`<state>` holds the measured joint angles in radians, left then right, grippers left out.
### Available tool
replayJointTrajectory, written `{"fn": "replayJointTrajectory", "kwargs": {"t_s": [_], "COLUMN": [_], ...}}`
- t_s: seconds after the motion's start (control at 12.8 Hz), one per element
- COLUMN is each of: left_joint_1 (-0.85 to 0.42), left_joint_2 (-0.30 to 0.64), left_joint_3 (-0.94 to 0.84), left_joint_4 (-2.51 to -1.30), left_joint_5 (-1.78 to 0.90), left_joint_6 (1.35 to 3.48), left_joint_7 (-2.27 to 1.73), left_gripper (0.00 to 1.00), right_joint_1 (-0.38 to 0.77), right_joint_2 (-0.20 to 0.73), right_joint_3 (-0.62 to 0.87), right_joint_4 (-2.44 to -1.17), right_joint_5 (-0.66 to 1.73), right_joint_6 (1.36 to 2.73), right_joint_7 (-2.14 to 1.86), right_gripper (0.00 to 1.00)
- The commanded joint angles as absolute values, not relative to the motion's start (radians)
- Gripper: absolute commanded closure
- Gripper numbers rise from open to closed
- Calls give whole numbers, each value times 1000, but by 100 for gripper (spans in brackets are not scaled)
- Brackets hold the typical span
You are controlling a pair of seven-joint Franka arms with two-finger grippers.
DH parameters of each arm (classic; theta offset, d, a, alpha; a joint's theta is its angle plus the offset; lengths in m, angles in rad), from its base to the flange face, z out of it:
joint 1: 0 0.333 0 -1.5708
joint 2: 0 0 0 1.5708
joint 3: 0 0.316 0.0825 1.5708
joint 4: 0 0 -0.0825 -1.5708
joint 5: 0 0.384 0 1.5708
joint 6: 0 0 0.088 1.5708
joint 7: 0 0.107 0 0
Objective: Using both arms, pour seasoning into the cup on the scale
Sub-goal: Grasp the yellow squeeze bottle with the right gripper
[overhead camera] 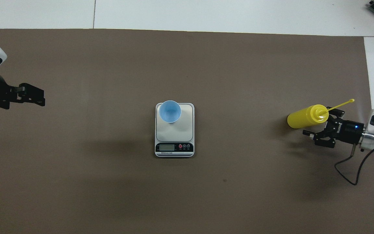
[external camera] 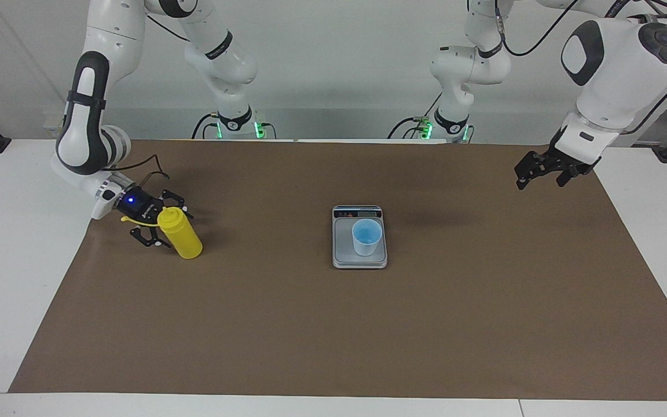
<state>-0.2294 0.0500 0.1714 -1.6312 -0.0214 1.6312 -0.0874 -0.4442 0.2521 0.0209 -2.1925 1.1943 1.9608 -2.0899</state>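
Observation:
The yellow seasoning bottle [external camera: 184, 238] [overhead camera: 301, 119] stands on the brown mat toward the right arm's end of the table, its cap strap [overhead camera: 341, 104] sticking out. My right gripper [external camera: 172, 230] [overhead camera: 317, 122] is open and low, one finger on each side of the bottle's upper part. Whether the fingers touch the bottle cannot be told. The light-blue cup [external camera: 366, 237] [overhead camera: 170, 111] stands on the grey scale [external camera: 345, 256] [overhead camera: 174, 135] in the middle of the mat. My left gripper [external camera: 541, 180] [overhead camera: 41, 99] hangs open and holds nothing, over the mat's edge at the left arm's end.
A brown mat [external camera: 333, 324] covers most of the white table [external camera: 3, 260]. The scale's display strip [overhead camera: 174, 148] faces the robots. A black cable [overhead camera: 352, 172] trails from the right wrist.

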Motion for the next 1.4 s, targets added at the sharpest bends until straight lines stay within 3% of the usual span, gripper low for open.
{"fn": "replayJointTrajectory", "kwargs": {"t_s": [0.0,0.31,0.62,0.7,0.94,1.33], "left_joint_1": [-232,-232,-232,-232,-230,-221], "left_joint_2": [-1,-6,-6,-6,-8,-6], "left_joint_3": [173,173,173,176,183,183], "left_joint_4": [-1698,-1707,-1703,-1700,-1698,-1698], "left_joint_5": [-6,-6,-6,-6,-6,-6], "left_joint_6": [1660,1660,1655,1655,1655,1654], "left_joint_7": [-89,-90,-101,-103,-103,-103], "left_gripper": [0,0,0,0,0,0], "right_joint_1": [-445,-443,-442,-440,-440,-388], "right_joint_2": [264,264,270,271,275,244], "right_joint_3": [26,26,28,28,28,41], "right_joint_4": [-2180,-2177,-2155,-2155,-2134,-2088], "right_joint_5": [1242,1247,1247,1247,1246,1188], "right_joint_6": [1948,1950,1950,1950,1948,1965], "right_joint_7": [-2108,-2106,-2097,-2097,-2086,-1970], "right_gripper": [0,0,27,28,44,46]}}
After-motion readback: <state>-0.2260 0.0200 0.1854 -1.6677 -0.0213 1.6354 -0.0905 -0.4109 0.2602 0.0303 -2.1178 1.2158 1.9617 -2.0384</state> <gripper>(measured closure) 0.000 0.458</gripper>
